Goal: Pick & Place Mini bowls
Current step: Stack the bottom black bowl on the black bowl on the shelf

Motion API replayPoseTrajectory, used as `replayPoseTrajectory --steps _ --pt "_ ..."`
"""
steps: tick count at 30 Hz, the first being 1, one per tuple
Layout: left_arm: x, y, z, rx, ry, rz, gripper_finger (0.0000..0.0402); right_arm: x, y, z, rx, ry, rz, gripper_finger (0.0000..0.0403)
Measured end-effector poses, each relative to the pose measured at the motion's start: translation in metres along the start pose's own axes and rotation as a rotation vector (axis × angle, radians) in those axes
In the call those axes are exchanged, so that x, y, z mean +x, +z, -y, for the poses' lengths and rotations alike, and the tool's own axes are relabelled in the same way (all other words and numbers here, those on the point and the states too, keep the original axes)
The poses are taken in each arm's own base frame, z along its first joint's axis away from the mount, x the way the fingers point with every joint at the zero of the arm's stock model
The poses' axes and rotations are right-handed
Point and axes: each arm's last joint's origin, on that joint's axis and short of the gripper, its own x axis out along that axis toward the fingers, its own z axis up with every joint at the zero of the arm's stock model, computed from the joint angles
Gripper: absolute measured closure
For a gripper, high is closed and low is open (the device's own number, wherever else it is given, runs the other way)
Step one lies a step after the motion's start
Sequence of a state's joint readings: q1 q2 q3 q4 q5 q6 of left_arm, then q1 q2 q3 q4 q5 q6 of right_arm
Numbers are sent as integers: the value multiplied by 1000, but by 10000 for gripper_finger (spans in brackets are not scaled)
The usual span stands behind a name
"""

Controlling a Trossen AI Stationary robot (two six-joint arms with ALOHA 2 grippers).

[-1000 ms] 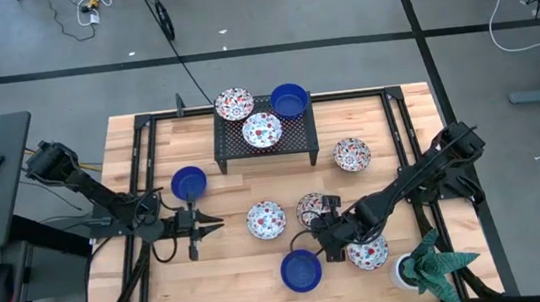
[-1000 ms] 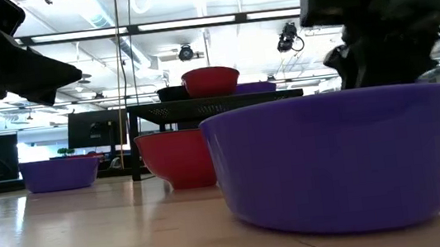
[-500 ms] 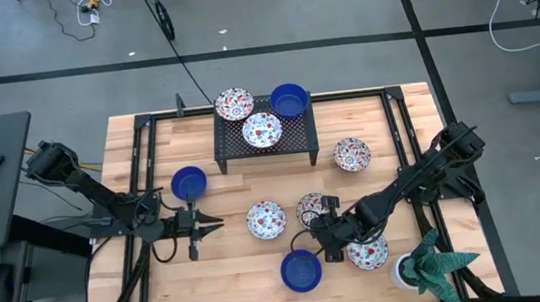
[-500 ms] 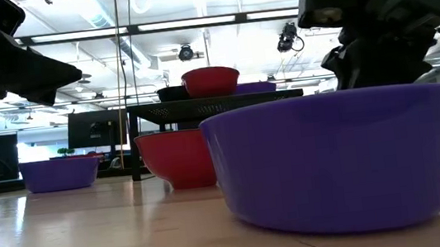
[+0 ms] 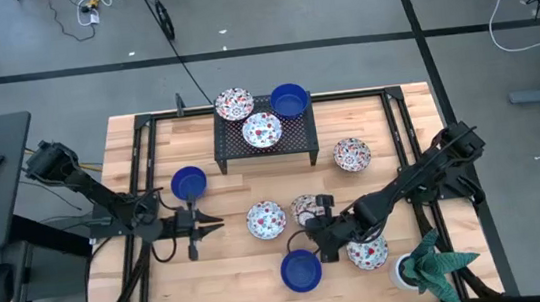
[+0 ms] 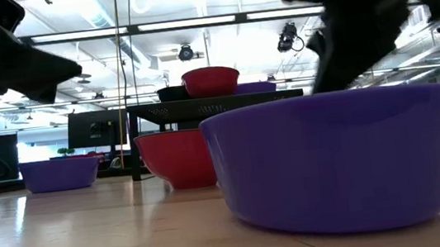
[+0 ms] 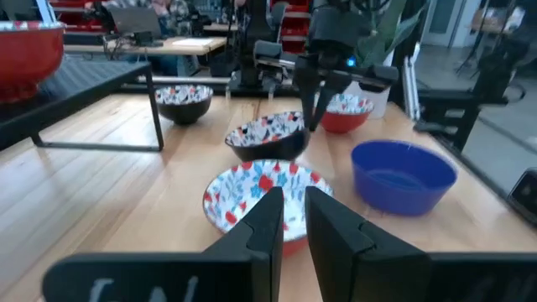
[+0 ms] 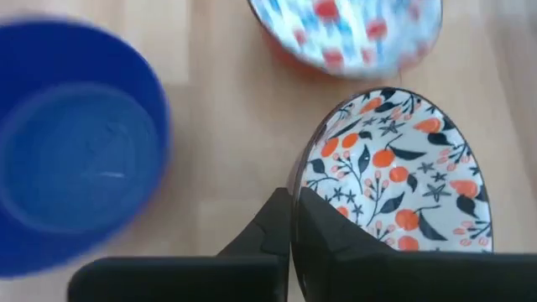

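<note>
Several mini bowls show in the high view. On the black rack (image 5: 265, 149) stand two floral ones (image 5: 234, 102) (image 5: 262, 130) and a blue one (image 5: 289, 100). On the table are blue bowls (image 5: 189, 184) (image 5: 301, 270) and floral bowls (image 5: 352, 154) (image 5: 266, 220) (image 5: 369, 253). My right gripper (image 5: 315, 222) is shut on another floral bowl (image 5: 305, 206), dark outside with orange flowers inside (image 8: 394, 176). My left gripper (image 5: 215, 220) waits slightly open above the table, left of the middle floral bowl (image 7: 260, 193). My right gripper pinches the floral bowl's rim (image 8: 295, 172), on its near side, with one finger inside the bowl and one outside. The fingers come from above, pointing down. In the left wrist view the bowl (image 7: 267, 134) hangs tilted under the gripper (image 7: 317, 101), seemingly off the table.
A white pot with a green plant (image 5: 428, 265) stands at the near right corner, close to the right arm. A blue bowl (image 8: 75, 143) and a floral bowl (image 8: 352, 33) flank the held one. A black frame edges the table. Bare wood lies between the left gripper and the near edge.
My right gripper, shut on the floral bowl's rim, has shifted slightly toward the table's left and risen, taking the bowl with it. The left arm has kept still.
</note>
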State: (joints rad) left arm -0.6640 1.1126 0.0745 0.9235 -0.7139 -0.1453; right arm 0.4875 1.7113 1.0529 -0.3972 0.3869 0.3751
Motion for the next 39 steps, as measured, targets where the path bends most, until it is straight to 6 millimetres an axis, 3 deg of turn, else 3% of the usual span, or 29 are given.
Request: replayPoseTrajectory --steps 8,17,22,30,39 --pt "4 13 3 34 -61 66 346 -26 46 -6 -108 30 141 395" --pt "36 52 7 170 -115 170 341 -58 88 -9 -206 45 288 396" --pt "57 72 13 275 -143 104 290 -61 89 -8 -222 42 271 396" --pt "80 96 17 351 -260 -140 191 -59 82 -6 -219 31 193 396" --pt "105 88 15 470 -233 -180 191 -59 82 -4 -220 26 189 396"
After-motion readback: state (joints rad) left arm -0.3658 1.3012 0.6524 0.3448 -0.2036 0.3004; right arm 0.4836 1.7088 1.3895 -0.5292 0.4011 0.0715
